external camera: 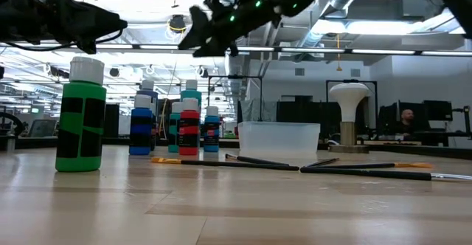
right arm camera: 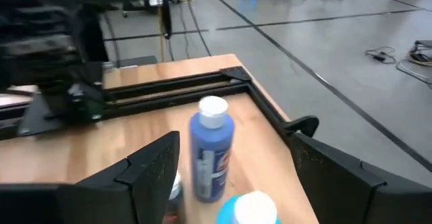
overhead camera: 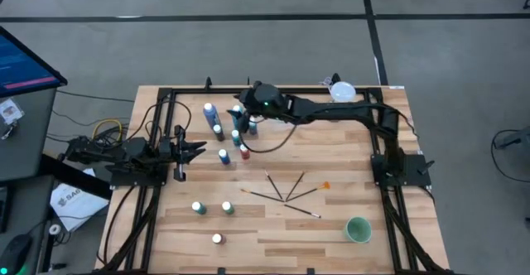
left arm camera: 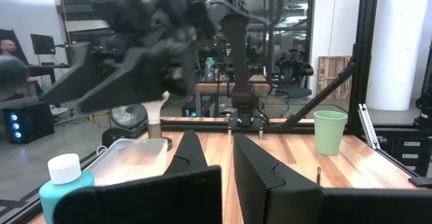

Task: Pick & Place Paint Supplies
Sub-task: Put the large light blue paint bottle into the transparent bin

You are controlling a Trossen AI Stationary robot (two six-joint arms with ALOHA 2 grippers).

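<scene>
A: Several paint bottles (overhead camera: 234, 134) clustered upper centre of high view; right gripper (overhead camera: 246, 109) above them, jaws spread wide.
B: Centre on tall blue bottle (right arm camera: 210, 150), descend, then close. Left gripper (overhead camera: 197, 149), centre left, pressed together, empty.

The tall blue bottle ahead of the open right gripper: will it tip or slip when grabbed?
The tall blue bottle stands narrow and upright, so an off-centre nudge from the right gripper could probably tip it. Its body looks smooth, so perhaps slippery. Close neighbouring bottles might get knocked.
</scene>
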